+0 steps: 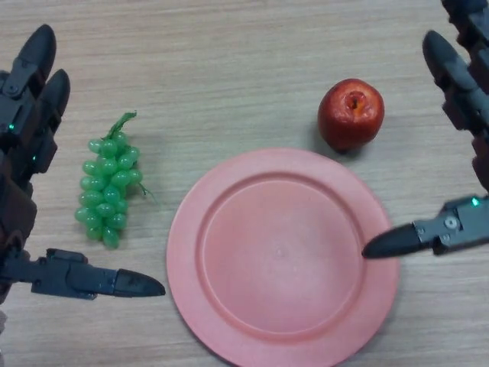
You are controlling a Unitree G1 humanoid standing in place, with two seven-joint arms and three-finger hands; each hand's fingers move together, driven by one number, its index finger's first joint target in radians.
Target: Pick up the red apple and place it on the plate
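You have one red apple [351, 113], one pink plate [229, 321] and one bunch of green grapes [109, 189] on the wooden table [229, 69], with two black hands in view, one at each side.

The apple sits upright on the table, stem dimple up, just beyond the plate's far right rim, close to that rim but not on the plate. Your right hand [458, 99] is at the right edge of the view, to the right of the apple and apart from it, with bare table between them. Its fingers [443, 65] are straight and spread away from the thumb [397, 243], holding nothing. The thumb reaches in lower down and its tip lies over the plate's right rim, nearer to you than the apple.

Your left hand [27, 115] is at the left edge, well apart from the apple and on the far side of the plate from it. It is also spread wide and holds nothing: the fingers point up the view, and the thumb [114, 281] stretches along the table toward the plate's left rim, stopping just short of it.

The grapes lie on the table between the left hand's fingers and thumb, just left of the plate, touching neither. The plate holds nothing. Nothing lies between the right hand and the apple, or between the apple and the plate.
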